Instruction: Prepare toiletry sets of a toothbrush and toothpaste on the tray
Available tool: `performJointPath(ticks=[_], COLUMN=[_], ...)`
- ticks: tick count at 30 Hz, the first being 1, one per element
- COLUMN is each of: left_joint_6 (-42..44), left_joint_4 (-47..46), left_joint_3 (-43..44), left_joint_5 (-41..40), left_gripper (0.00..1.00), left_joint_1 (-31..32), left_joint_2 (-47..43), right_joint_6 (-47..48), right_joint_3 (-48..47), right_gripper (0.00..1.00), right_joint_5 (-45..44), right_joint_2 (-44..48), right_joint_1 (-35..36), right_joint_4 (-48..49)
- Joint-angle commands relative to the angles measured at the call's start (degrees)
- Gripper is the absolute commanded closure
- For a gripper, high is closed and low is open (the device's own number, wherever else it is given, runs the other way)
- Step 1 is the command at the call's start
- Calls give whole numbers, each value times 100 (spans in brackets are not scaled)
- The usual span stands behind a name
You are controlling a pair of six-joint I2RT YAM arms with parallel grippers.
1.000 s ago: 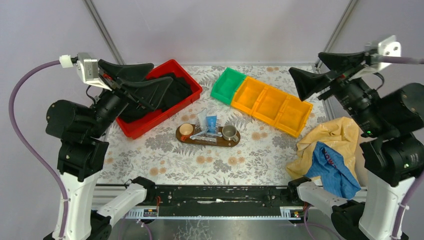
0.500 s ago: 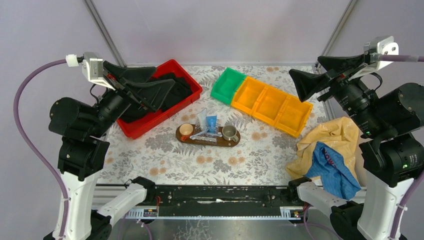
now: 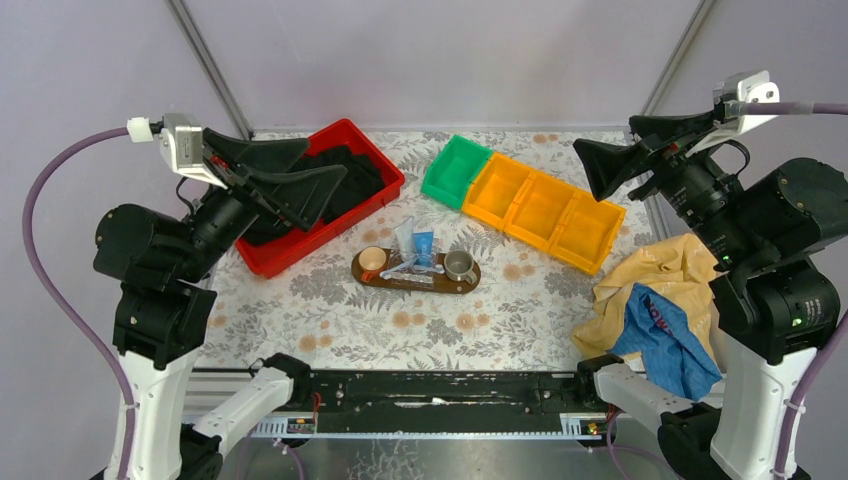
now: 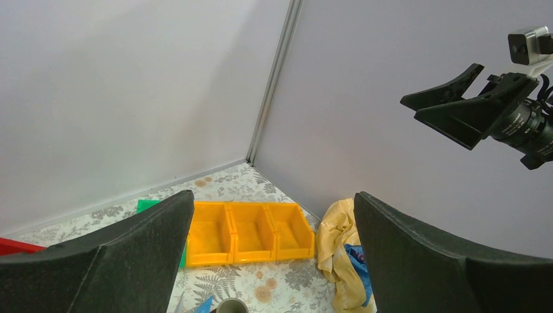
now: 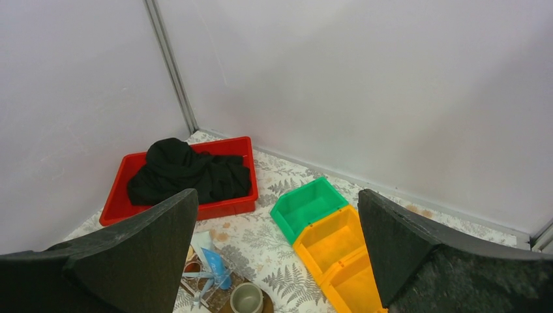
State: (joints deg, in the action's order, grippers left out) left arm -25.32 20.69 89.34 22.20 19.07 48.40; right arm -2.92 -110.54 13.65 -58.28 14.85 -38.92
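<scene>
Seemingly done, the left pincer (image 3: 327,157) and right pincer (image 3: 608,150) hang wide apart, empty, at nine and three o'clock, because toothpaste (image 3: 423,246) and toothbrush (image 3: 410,267) already sit on the tray (image 3: 458,285) at the centre of the desk (image 3: 330,320).

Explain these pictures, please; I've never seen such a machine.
Two robot arms stand at a table's near edge. One picture looks down from above and behind them; the other two come from wrist cameras, so the black wedges there are each arm's own fingers. The left gripper and right gripper hover open, holding nothing. On the table: a wooden tray carrying two toothpaste tubes, a toothbrush and two cups; a red crate of black cloth; a green bin and orange bins.
</scene>
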Motion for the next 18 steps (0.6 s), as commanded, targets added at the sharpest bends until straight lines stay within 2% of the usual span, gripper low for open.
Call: performJointPath(ticks=[1, 18], left_joint_6=[80, 71], left_joint_4=[14, 14], left_joint_3=[-72, -16], left_joint_5=[42, 118], left_gripper=[0, 0], left_joint_1=[-37, -35], left_joint_2=[-24, -56], right_joint_6=[-85, -117], right_joint_3=[24, 26], right_gripper=[1, 1], right_joint_5=[94, 171], right_joint_2=[19, 56], right_joint_1=[-50, -158], right_joint_4=[195, 208])
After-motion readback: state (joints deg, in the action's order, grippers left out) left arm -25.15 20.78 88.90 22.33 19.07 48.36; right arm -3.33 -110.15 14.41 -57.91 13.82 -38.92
